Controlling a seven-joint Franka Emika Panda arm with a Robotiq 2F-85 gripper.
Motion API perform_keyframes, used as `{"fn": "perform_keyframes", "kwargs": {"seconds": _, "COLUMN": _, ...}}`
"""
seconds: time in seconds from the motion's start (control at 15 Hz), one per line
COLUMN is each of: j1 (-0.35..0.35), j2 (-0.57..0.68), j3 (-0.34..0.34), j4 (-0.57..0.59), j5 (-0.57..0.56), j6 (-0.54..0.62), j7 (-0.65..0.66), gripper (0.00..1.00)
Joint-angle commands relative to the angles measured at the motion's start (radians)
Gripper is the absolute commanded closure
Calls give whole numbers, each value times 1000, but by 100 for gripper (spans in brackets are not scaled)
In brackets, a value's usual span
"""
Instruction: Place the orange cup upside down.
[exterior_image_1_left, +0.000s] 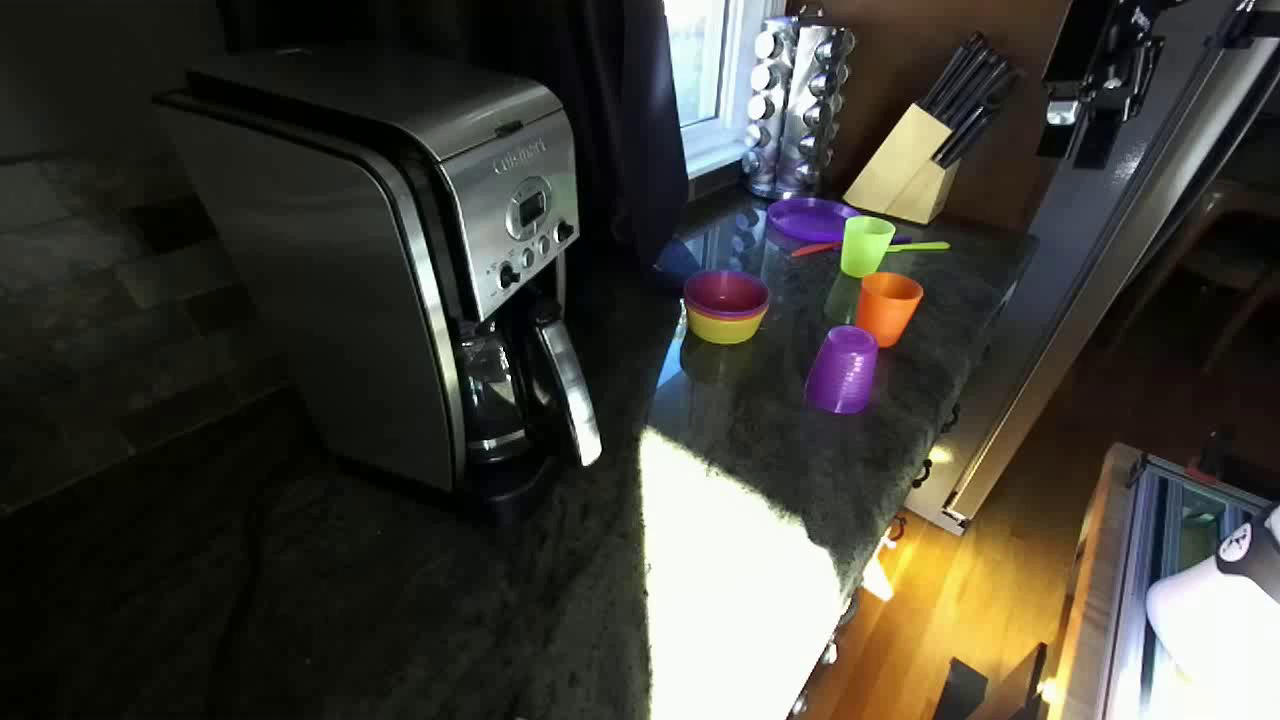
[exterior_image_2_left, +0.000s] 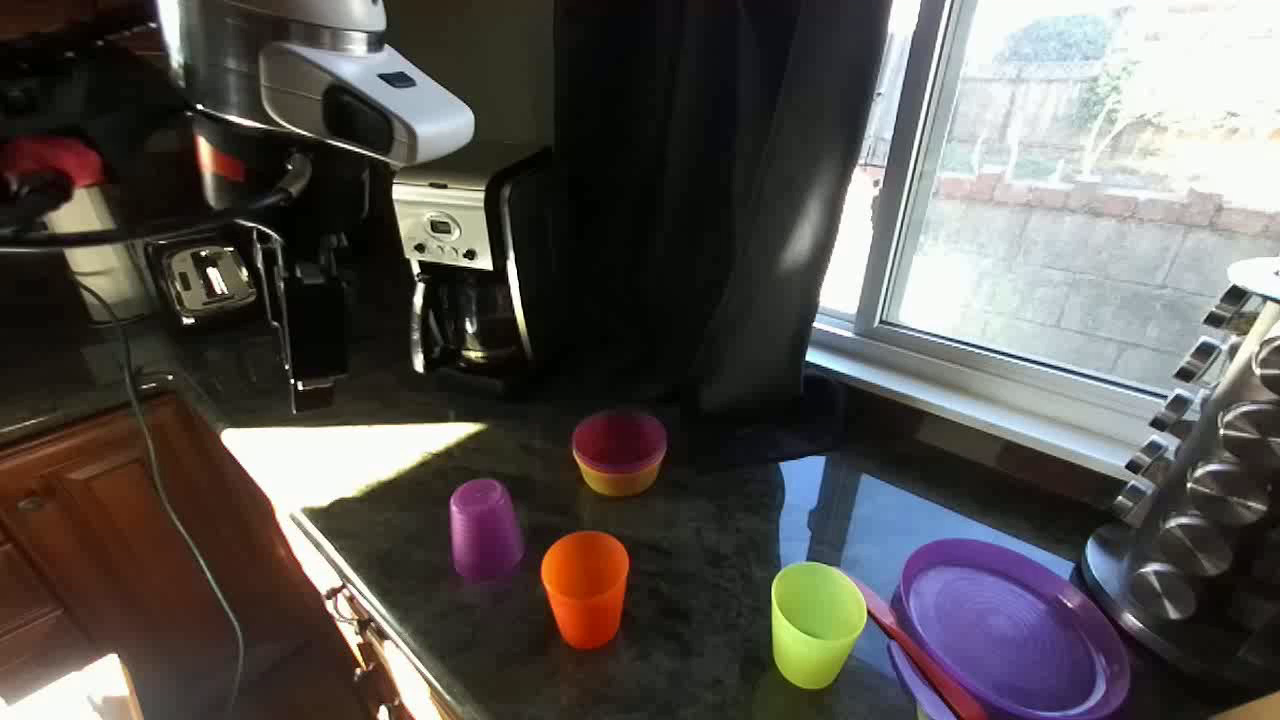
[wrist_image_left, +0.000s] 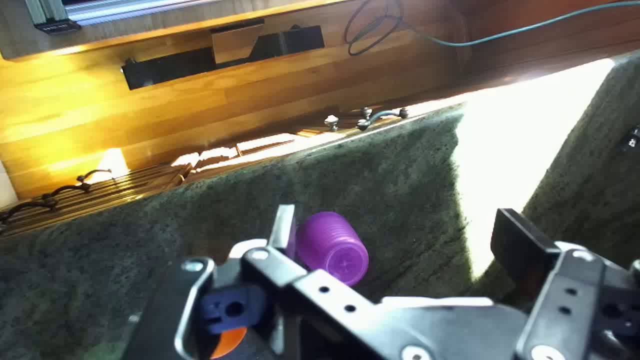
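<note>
The gripper (wrist_image_left: 400, 232) had its fingers spread wide and held nothing; in an exterior view it hung above the counter (exterior_image_2_left: 715, 570), well apart from the cups. Beyond the fingers, in the wrist view, the purple cup (wrist_image_left: 332, 247) stood with its base up. The orange cup (exterior_image_2_left: 585, 600) rested just beside it, upright, mouth to the ceiling, in both exterior views; the wrist view gave only an orange sliver past the gripper's linkage. Farther out stood the stacked bowls (exterior_image_2_left: 620, 480) and the green cup (exterior_image_2_left: 815, 650). By my reading none of the flip had been done: gripping, lifting, inverting and setting the orange cup down all remained.
</note>
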Motion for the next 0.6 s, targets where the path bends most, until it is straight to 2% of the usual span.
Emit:
{"fn": "perform_keyframes", "kwargs": {"seconds": 0.0, "j1": -25, "j2": 4, "j3": 18, "j4": 3, "j5": 11, "j6": -4, "j7": -13, "gripper": 0}}
{"fn": "perform_keyframes", "kwargs": {"seconds": 0.13, "j1": -25, "j2": 4, "j3": 18, "j4": 3, "j5": 11, "j6": -4, "j7": -13, "gripper": 0}}
{"fn": "perform_keyframes", "kwargs": {"seconds": 0.27, "j1": -59, "j2": 98, "j3": 0, "j4": 56, "j5": 45, "j6": -36, "j7": 74, "gripper": 0}}
{"fn": "perform_keyframes", "kwargs": {"seconds": 0.53, "j1": -123, "j2": 274, "j3": -78, "j4": 130, "j5": 53, "j6": -20, "j7": 71, "gripper": 0}}
